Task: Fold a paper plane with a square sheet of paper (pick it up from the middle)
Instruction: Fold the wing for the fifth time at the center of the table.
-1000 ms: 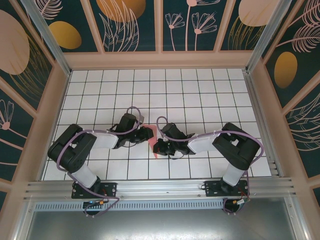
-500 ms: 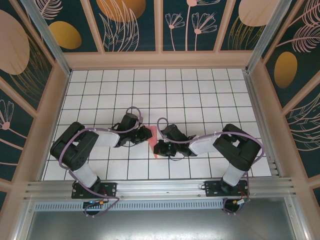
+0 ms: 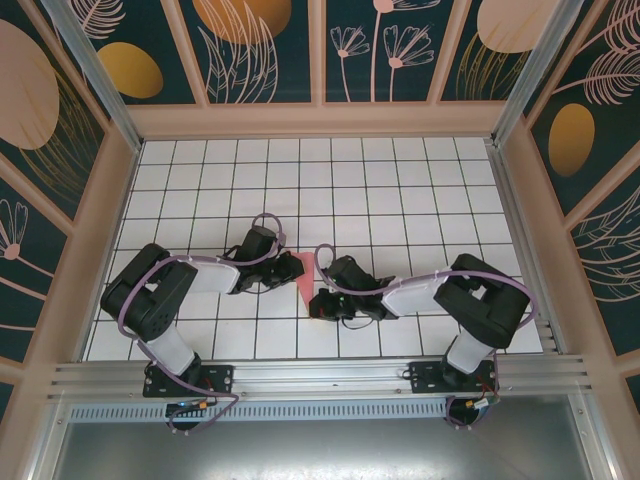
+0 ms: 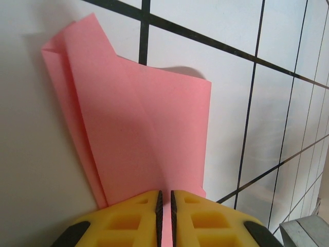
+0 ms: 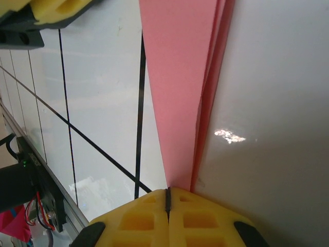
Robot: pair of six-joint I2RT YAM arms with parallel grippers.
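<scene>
From above, centre frame: square sheet of paper (image 3: 303, 279), folded into a pink wedge, held between left gripper (image 3: 281, 277) and right gripper (image 3: 318, 303).
Left wrist, bottom edge: nearly closed on the wide end, likely anchoring it.
Right wrist, bottom edge: pinched shut on the narrow tip, probably steadying the crease.

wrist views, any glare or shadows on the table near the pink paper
right wrist: one small bright glare spot on the table, just right of the pink paper; left wrist: the paper's lifted top edge throws a soft grey shadow on the table
</scene>
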